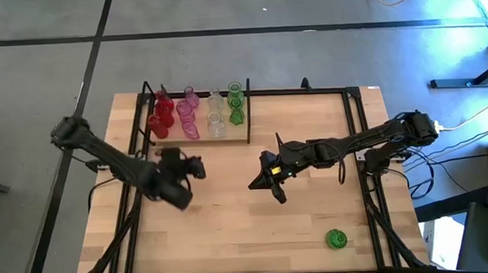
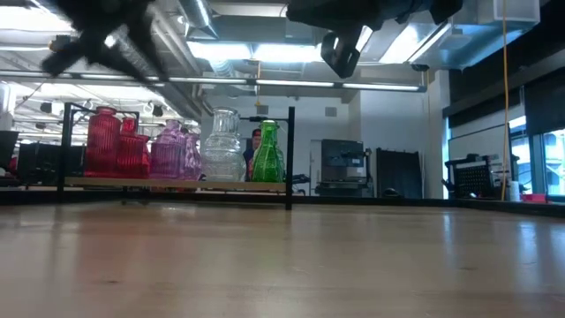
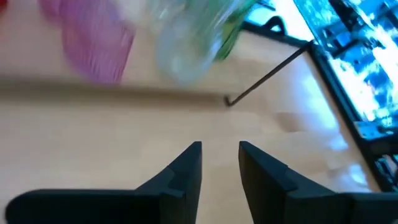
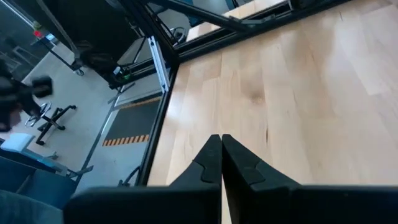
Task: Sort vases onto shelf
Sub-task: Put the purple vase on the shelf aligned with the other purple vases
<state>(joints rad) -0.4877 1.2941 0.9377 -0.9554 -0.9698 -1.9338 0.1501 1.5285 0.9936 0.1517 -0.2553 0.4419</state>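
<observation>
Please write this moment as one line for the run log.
left claw: open, empty, near shelf | right claw: shut, empty, mid-table | shelf: red, pink, clear, green vases | off shelf: green vase, near table edge

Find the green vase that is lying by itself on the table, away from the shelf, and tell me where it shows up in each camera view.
High view: the lone green vase lies near the table's front edge, right of centre, below the right gripper.
Low view: not in it.
Left wrist view: not in it; the green there is on the shelf.
Right wrist view: not in it.
Shared landmark: the shelf, seen in the high, low and left wrist views.
</observation>
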